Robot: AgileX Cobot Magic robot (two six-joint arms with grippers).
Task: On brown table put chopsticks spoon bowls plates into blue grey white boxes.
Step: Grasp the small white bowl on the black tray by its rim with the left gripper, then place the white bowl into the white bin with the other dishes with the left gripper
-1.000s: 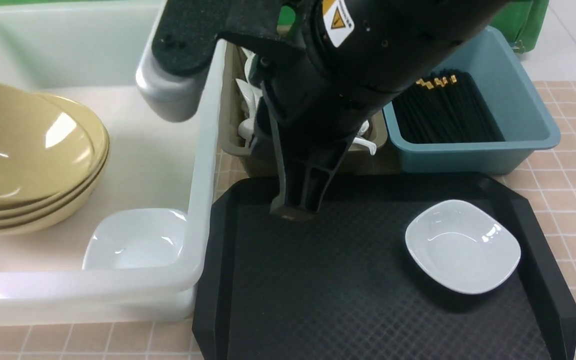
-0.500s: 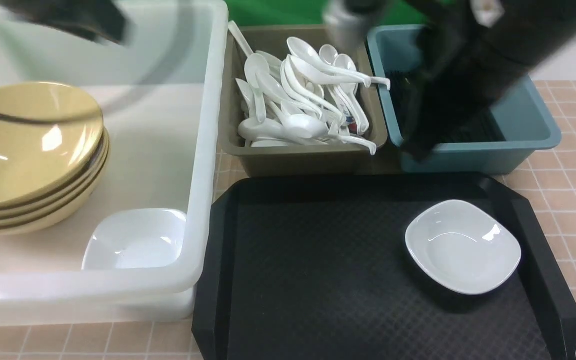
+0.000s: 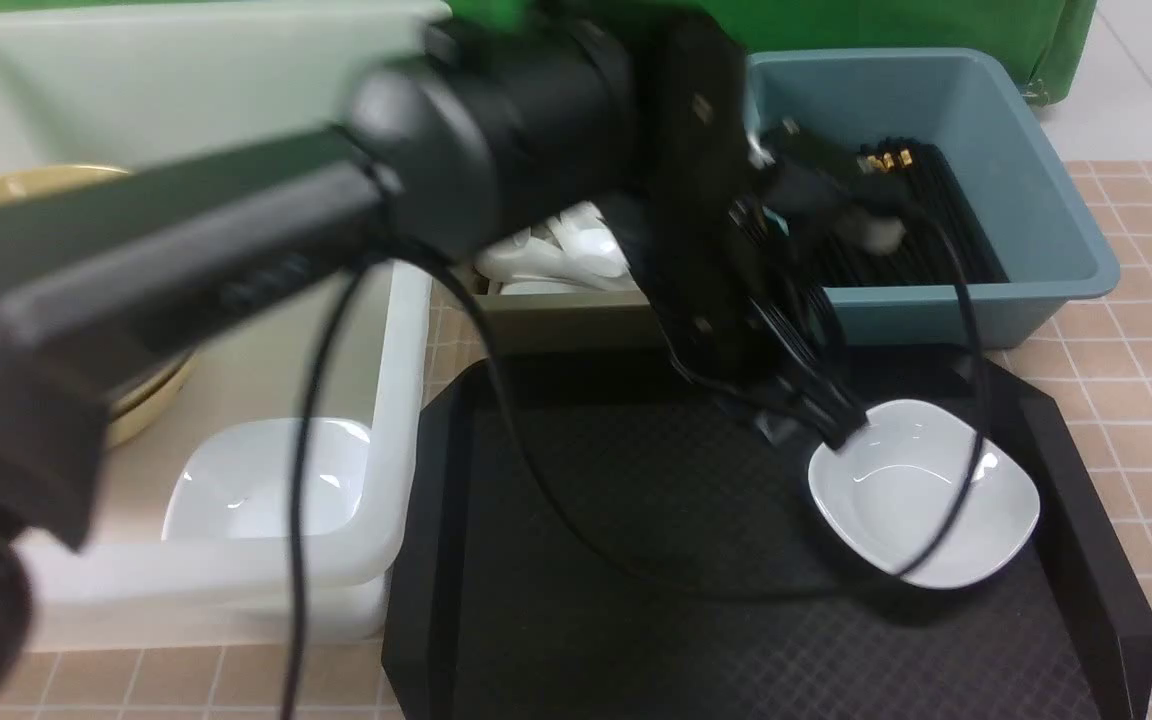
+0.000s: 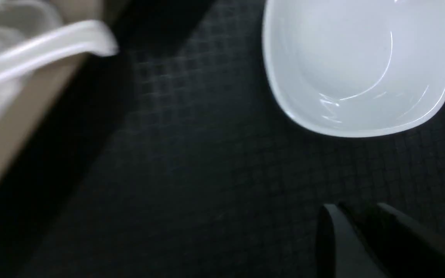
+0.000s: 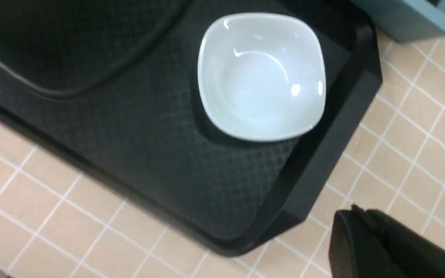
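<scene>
Plate, small, glossy, white and rounded-square [image 3: 896, 495], is the one to watch! In comes the left gripper [image 4: 355, 210]. A second ago a black arm hung over the tray's middle, and half a second ago the arms were blurs up by the bins. Now these fingertips hover just short of the dish's near rim, drawn almost together and holding nothing.

The plate itself has not budged. It sits flat on the black textured tray [image 3: 636, 600], right ahead of the jaws. Off beyond the plate, the right gripper [image 5: 355, 216] hangs closed and empty over the pinkish-brown tiled table [image 3: 1136, 330], by the tray's corner.

Further out from the left gripper sit three bins:
- the olive-grey bin [image 3: 576, 320] of white spoons [image 3: 566, 250]
- the teal-blue bin [image 3: 986, 130] of black chopsticks [image 3: 946, 240]
- the big translucent white tub [image 3: 406, 400], with mustard-yellow bowls [image 3: 26, 182] and a second white dish [image 3: 266, 480]

My read is that this is the last piece out and the approach is under way. Those jaws must open before they can take the rim.
</scene>
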